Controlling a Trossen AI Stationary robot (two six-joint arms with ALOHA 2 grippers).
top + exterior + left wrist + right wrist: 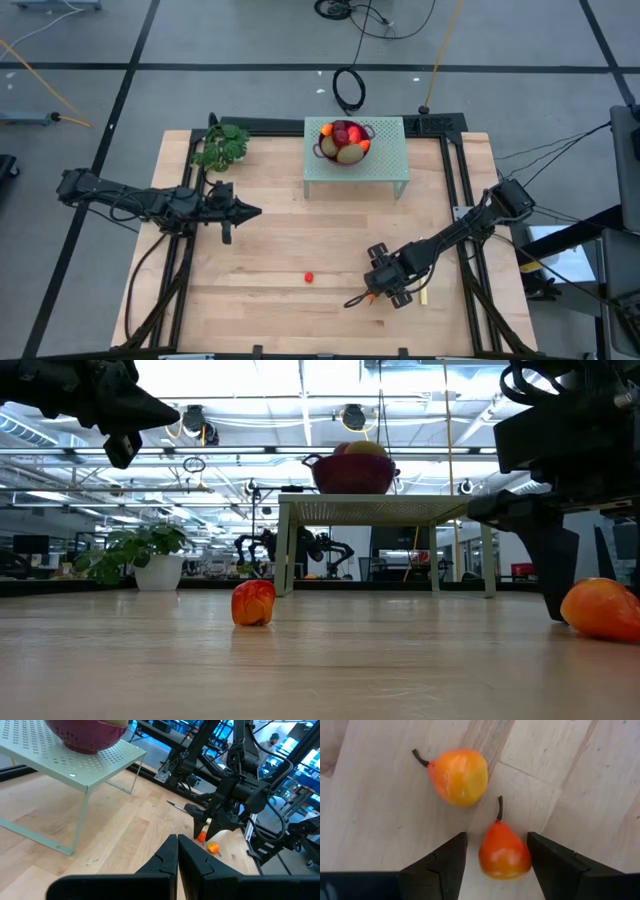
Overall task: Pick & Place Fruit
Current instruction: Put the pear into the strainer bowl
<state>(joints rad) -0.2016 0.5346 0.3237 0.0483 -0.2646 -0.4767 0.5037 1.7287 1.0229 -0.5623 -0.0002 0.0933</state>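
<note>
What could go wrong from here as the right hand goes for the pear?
1. The right hand brackets one orange pear with fingers open; the second pear lies close by, so a finger could knock it rolling.
2. The bracketed pear is rounded and tapered; an off-centre close may squeeze it out.
3. The red bowl on the stand already looks heaped with fruit, so another piece might tumble off.

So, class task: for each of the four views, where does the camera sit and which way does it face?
High: above, looking straight down; both arms, bowl on stand.
Low: at tabletop height, level across the table; right gripper by a pear.
Left wrist: past shut left gripper towards the right arm.
Right wrist: down between open fingers at two pears.
Shared: both wrist views show the pears.
</note>
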